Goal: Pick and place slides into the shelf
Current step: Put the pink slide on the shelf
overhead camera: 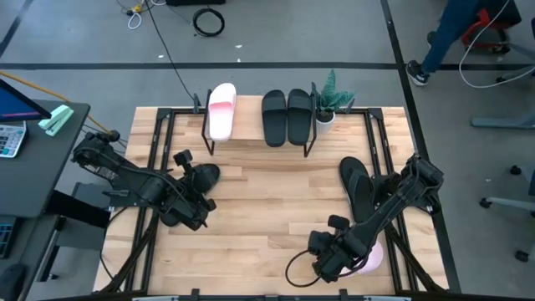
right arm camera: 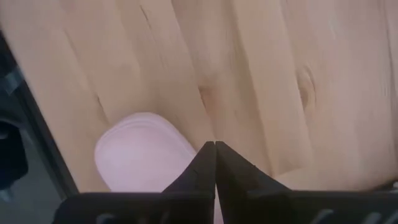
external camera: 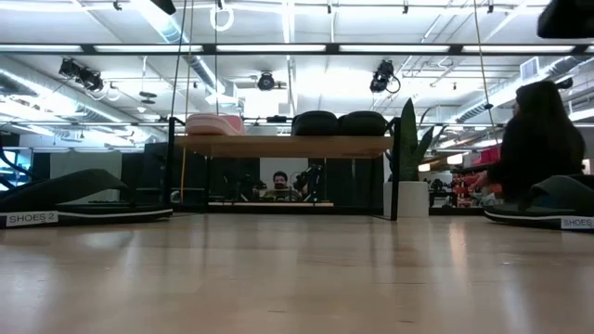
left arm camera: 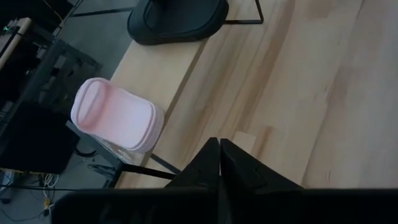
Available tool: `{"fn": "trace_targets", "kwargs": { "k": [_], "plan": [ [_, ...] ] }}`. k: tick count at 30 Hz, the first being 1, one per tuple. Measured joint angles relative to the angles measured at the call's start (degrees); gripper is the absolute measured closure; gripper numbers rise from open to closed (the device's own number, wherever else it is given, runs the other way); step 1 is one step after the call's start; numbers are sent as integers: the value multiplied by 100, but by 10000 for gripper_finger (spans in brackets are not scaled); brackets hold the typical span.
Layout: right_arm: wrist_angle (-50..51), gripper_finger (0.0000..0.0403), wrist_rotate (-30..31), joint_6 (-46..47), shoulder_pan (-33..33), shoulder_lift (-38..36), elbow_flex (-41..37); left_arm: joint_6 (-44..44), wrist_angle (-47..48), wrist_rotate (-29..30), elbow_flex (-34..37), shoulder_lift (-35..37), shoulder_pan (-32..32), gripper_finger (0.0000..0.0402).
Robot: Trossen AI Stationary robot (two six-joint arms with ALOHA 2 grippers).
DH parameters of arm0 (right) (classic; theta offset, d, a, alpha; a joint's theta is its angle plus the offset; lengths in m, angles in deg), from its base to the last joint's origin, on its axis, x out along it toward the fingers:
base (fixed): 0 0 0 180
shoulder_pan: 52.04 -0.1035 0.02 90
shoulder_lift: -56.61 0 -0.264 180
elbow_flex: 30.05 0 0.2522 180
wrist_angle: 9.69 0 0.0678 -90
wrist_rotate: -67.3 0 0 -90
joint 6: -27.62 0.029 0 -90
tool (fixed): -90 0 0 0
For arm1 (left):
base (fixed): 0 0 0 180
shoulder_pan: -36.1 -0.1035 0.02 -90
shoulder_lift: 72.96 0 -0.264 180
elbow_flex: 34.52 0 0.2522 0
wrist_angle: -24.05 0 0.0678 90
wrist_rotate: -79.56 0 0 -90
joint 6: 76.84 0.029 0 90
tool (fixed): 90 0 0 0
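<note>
The shelf (overhead camera: 249,130) stands at the table's far edge and bears a pale pink slide (overhead camera: 221,110) and two black slides (overhead camera: 273,117) (overhead camera: 299,117), flat on their soles; the low view shows them on its plank (external camera: 283,146). A black slide (overhead camera: 203,176) lies beside my left gripper (overhead camera: 199,209), which is shut (left arm camera: 219,152). Another black slide (overhead camera: 357,188) lies at the right. A pink slide (overhead camera: 374,255) lies partly under my right arm; my right gripper (overhead camera: 323,264) is shut (right arm camera: 215,152) just beside its rounded end (right arm camera: 140,149).
A potted plant (overhead camera: 333,100) stands by the shelf's right legs. Black frame rails (overhead camera: 380,184) run along both table sides. A desk with devices (overhead camera: 33,117) is off the left edge. A person (overhead camera: 456,33) is beyond the far right corner. Bare wood (overhead camera: 276,209) lies between the arms.
</note>
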Motion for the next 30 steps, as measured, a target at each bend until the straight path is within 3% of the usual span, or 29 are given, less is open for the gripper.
{"fn": "trace_targets", "kwargs": {
  "k": [4,7,11,16,21,24,30],
  "plan": [
    [-145,394,2,-476,86,-154,0,-31,-3,0,-1,0,0,392],
    [-110,389,-68,74,177,-206,0,-145,-2,0,1,0,0,395],
    [115,364,-1086,1033,188,-189,0,-109,0,0,1,0,0,388],
    [868,314,-1930,1715,-36,-171,0,-113,-4,0,-1,0,0,376],
    [1084,266,-1911,2398,-289,-171,-16,-114,-8,1,0,-2,0,385],
    [1072,246,-1568,2747,-438,-171,-114,-114,-8,0,-1,-2,0,392],
    [1074,231,-1485,2971,-647,-169,-401,-111,-8,0,-1,-2,0,389]
  ]
}}
